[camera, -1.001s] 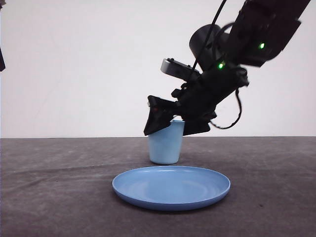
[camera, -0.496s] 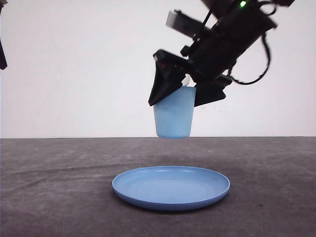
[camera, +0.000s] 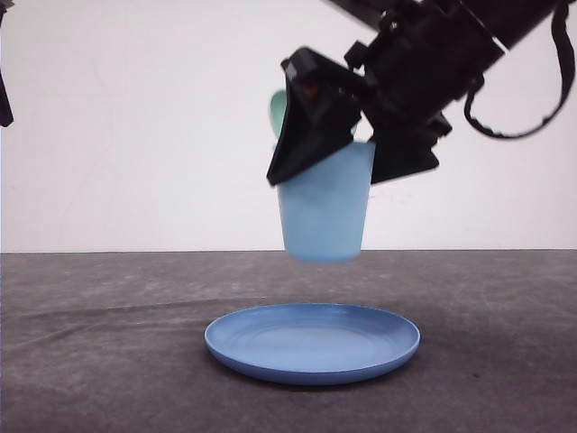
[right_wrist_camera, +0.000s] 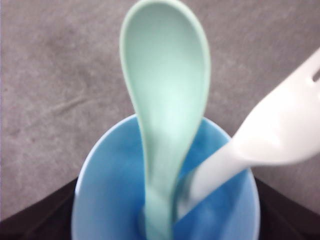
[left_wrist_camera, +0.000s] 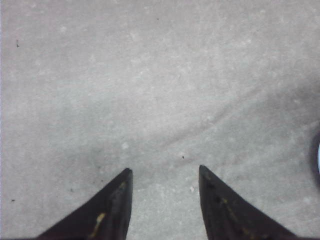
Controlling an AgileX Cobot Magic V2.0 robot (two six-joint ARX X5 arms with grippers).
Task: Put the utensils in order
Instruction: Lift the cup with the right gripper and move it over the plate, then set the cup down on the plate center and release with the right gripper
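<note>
The right gripper (camera: 347, 153) clamps the light blue cup (camera: 325, 212) by its rim, holding it in the air above the round blue plate (camera: 312, 343), while the right wrist view reveals the mint-green spoon (right_wrist_camera: 165, 95) and white fork (right_wrist_camera: 280, 130) standing inside it, and the left gripper (left_wrist_camera: 162, 175) hangs spread over bare table (left_wrist_camera: 150, 75).

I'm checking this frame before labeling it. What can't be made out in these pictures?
- Fork: right wrist view, tine tips cut off by the picture edge; handle end hidden inside the cup.
- Spoon: front view, mostly hidden behind the right gripper and cup wall.
- Cup rim: front view, covered by the fingers.
- Plate: left wrist view, just a sliver at the edge.
</note>
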